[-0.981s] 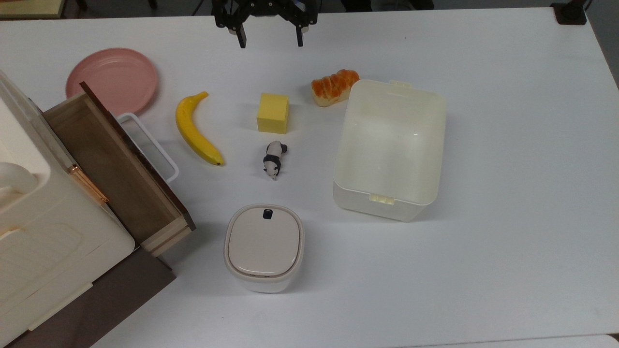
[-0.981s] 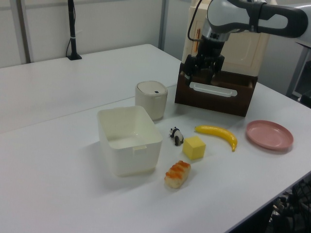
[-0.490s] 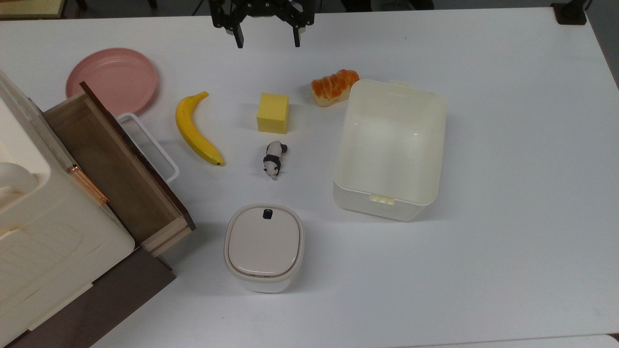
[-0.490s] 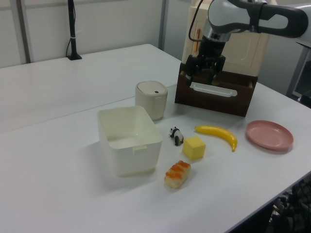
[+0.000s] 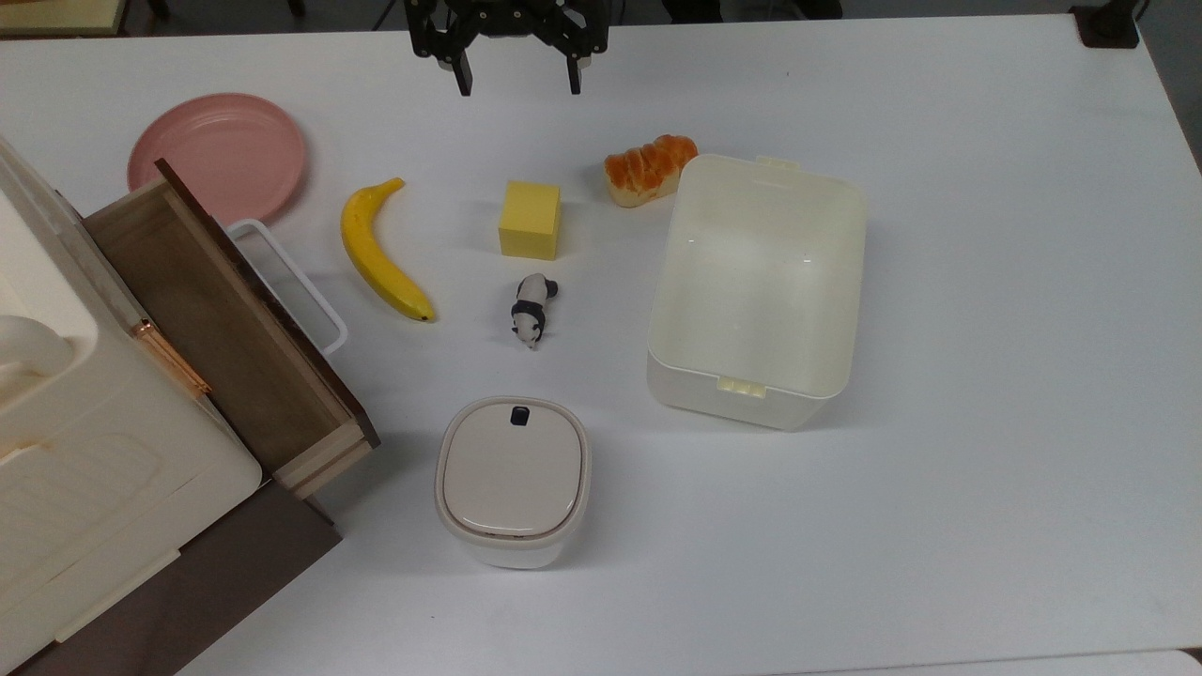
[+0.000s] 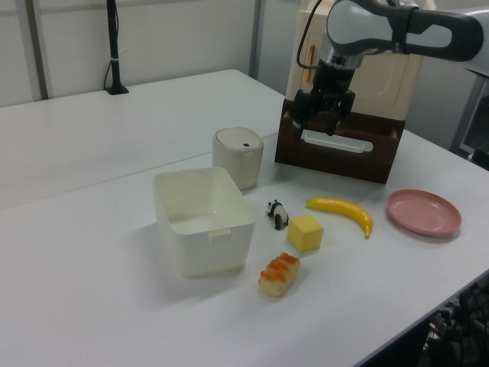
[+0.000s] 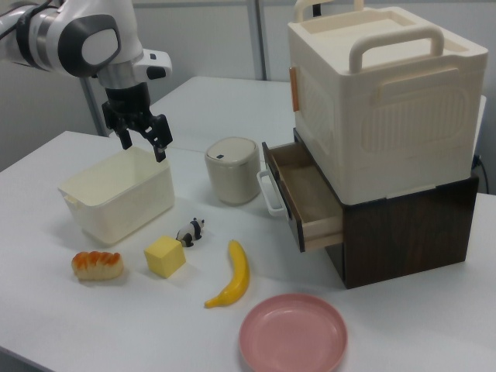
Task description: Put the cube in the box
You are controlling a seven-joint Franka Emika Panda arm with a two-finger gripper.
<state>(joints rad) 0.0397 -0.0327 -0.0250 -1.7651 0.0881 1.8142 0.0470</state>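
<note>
From where I sit nothing of the job is done yet. Taking the scene from the biggest thing down: the white bench (image 5: 986, 282) carries everything, and at the top view's left stands the cream cabinet on its dark base with the wooden drawer (image 5: 225, 329) pulled open. The box (image 5: 759, 286) sits toward the top view's right, lidless and with nothing inside it that I can see. The cube (image 5: 531, 219) rests on the bench between the banana (image 5: 383, 252) and the box, well apart from the box wall, with the bread roll (image 5: 650, 169) near one corner of the box and the little panda figure (image 5: 532, 310) just below the cube in the top view. The end effector (image 5: 518, 83) hangs above the bench at the top view's upper edge, well apart from the cube; its two fingers are spread wide, gripping nothing and touching nothing. My judgement: the whole sequence is left — approach, descend over the cube, close, lift, carry across and release into the box.
</note>
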